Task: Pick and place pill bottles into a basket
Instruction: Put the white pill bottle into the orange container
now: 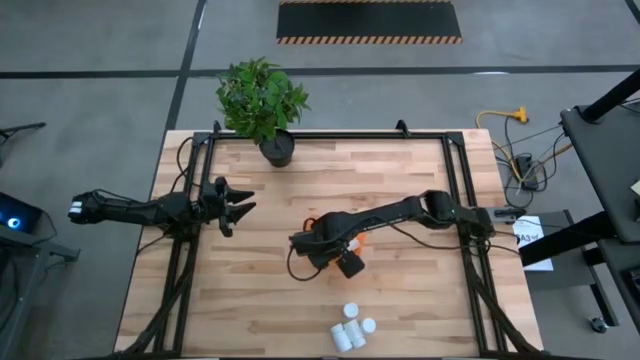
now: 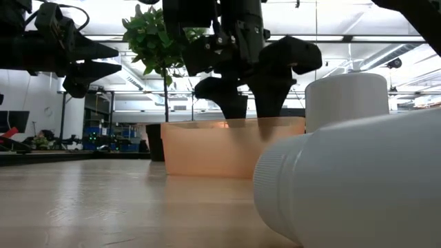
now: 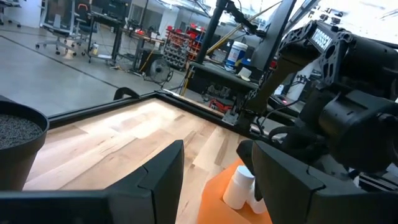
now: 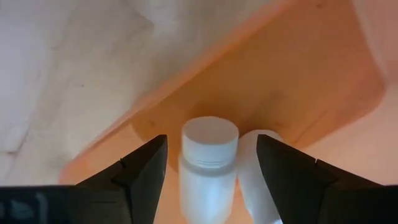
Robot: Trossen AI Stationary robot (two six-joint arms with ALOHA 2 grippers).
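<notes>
I see the right gripper (image 4: 211,165) mid-frame over the basket (image 4: 323,68), fingers apart around a bottle (image 4: 208,162); four bottles (image 1: 353,328) lie lower centre; left gripper (image 1: 238,207) waits parted, mid-left.

Two dark, slim, jointed arms, matte black throughout. Left arm (image 1: 140,209) capped by a pale band at its outer end, tapering to a left gripper (image 1: 240,206) with two pointed black fingers. Right arm (image 1: 400,213) trailing thin black cables. Right gripper (image 4: 211,171) fingers (image 4: 134,177) wedge-shaped, flat-faced. White lettering on the right arm's housing (image 3: 326,40).
</notes>
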